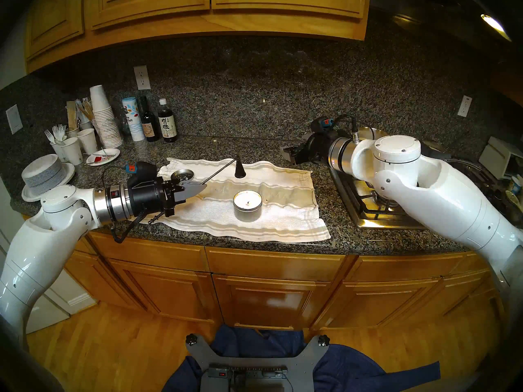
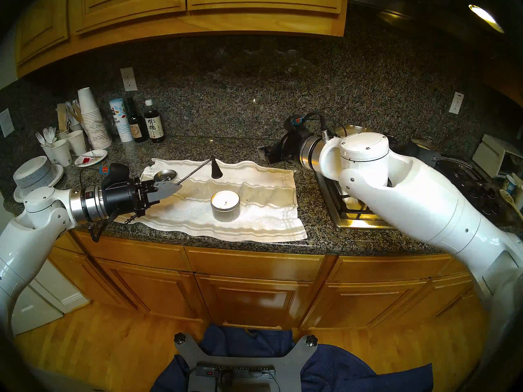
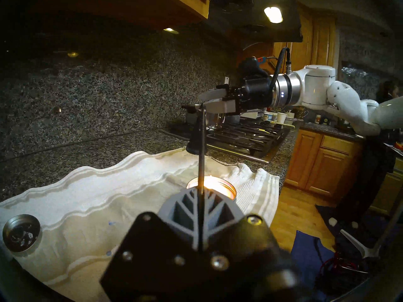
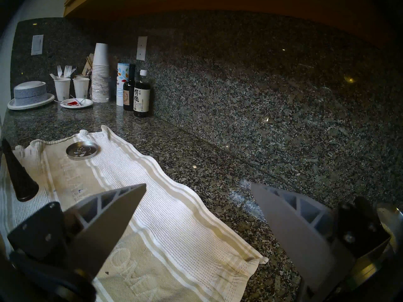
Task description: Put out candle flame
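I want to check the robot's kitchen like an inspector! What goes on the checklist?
Surface: granite counter under a white towel.
Job's things: candle upright on the towel, flame lit; snuffer cone raised behind the candle.
Clutter: small silver dish, paper cups, bottles, plates.
Grippers: left gripper shut on the snuffer's rod; right gripper open, empty.
Cables: black cable hanging from the left wrist.
Surroundings: stove, wooden cabinets.
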Available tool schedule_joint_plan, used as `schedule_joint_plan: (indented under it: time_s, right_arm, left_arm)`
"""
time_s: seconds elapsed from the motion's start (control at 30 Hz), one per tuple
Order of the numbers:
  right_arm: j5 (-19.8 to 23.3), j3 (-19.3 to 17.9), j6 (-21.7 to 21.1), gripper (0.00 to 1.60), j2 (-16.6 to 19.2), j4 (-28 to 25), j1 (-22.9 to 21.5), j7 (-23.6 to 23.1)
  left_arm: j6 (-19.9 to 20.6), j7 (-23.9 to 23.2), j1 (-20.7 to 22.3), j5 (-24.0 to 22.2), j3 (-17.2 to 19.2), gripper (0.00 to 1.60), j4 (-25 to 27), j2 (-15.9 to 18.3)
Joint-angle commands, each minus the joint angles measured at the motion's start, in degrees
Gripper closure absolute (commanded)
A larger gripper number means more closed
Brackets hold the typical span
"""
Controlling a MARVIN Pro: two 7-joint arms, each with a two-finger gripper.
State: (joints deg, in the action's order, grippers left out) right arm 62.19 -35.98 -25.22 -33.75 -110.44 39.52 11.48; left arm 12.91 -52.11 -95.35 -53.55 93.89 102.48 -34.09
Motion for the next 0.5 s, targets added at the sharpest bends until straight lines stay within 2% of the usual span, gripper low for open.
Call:
schedule_joint_plan:
  time_s: [0.0, 0.47]
  right_arm:
    - [0.1, -1.7, 0.5, 0.00, -0.1, -0.3, -1.8, 0.0]
    - [0.1, -1.7, 0.5, 0.00, -0.1, -0.3, -1.8, 0.0]
  left_arm:
    - [-0.5, -0.8, 0.8, -0.6, 0.9, 1.60, 1.0, 0.2]
    - [-0.4, -0.9, 1.2, 1.5, -1.3, 1.60, 1.3, 0.7]
